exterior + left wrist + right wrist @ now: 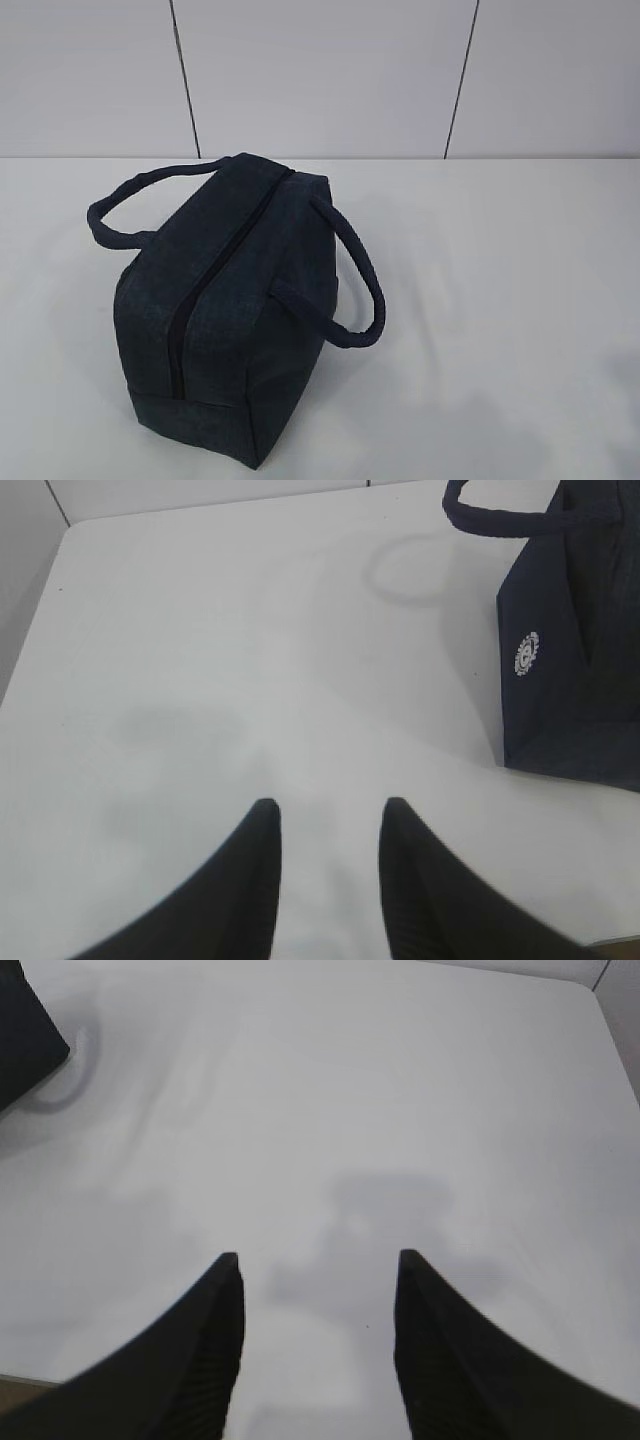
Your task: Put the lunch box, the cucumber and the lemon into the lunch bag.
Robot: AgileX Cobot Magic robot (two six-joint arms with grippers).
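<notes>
A white worktop [500,300] meets a grey panelled wall [320,70]. The lunch bag [230,330] stands left of centre, seemingly zipped. Both grippers' fingers are apart, holding nothing: left gripper [328,815], right gripper [318,1265].

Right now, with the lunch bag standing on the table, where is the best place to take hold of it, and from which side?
Probably one of the padded loop handles. The right handle of the lunch bag arches off the side, leaving a gap beneath, so the right pincer, open and empty, could come from the right and close across the loop. The flat fabric walls offer little to pinch.
</notes>
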